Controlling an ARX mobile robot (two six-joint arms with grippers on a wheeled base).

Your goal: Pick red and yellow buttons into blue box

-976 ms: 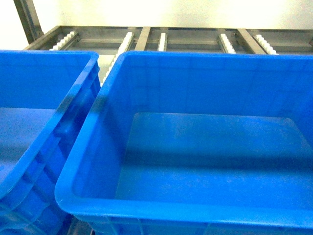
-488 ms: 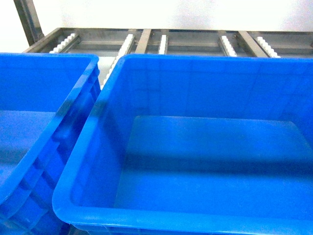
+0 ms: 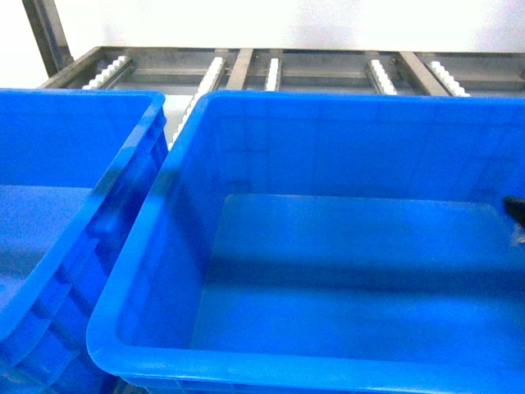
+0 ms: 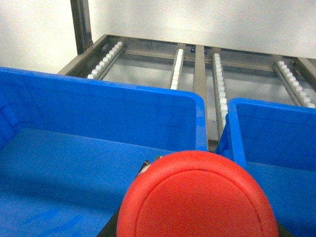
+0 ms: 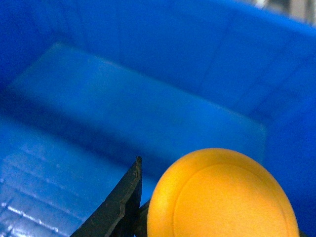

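From the head camera, two deep blue crates stand side by side on a roller rack (image 3: 246,70); the blue box (image 3: 271,107) fills the middle and right of the view with a bare floor, and a second blue crate (image 3: 98,197) sits touching or just beside it on the left. A small dark tip at the right edge is probably the right gripper (image 3: 515,207) entering over the box, though too little shows to say how its jaws stand. In the left wrist view the red button (image 4: 197,197) fills the lower foreground, cap toward the lens, apparently carried by the left gripper, whose fingers are almost wholly hidden behind the cap, so the grip is a judgement; it hangs over the left-hand crate near the wall shared with the blue box on the right, so it likely needs to cross that wall before release. In the right wrist view the yellow button (image 5: 222,197) sits just as close to the lens, with one dark finger (image 5: 121,207) against its left side, which suggests the jaws are closed around its base; it is held above the box floor, well placed for dropping in.
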